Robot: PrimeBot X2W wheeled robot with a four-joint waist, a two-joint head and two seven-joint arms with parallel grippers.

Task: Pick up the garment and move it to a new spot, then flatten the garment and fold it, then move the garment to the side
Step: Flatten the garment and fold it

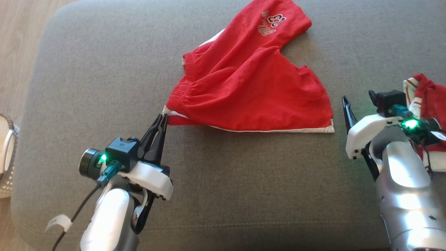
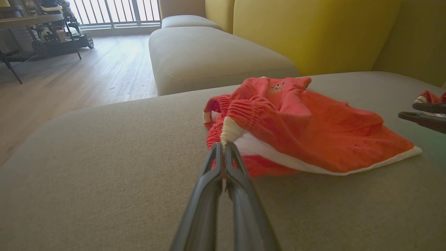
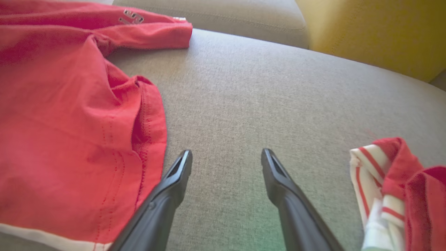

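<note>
We have red basketball shorts [image 1: 244,87] lying on a grey sofa cushion [image 1: 104,87], towards its far middle, one leg with a printed number pointing away from us. They are partly spread but rumpled, the waistband bunched and one side doubled under. We judge the flattening only begun, with the folding and the move to the side not yet done.

Our left end effector [image 1: 163,118] reaches in from the lower left, fingers together and clamped on the white-edged waistband corner. Our right end effector [image 3: 226,155] sits low at the right, fingers apart and holding nothing. It is above bare cushion, between the shorts' hem and a red-and-white striped garment [image 1: 428,94].
</note>
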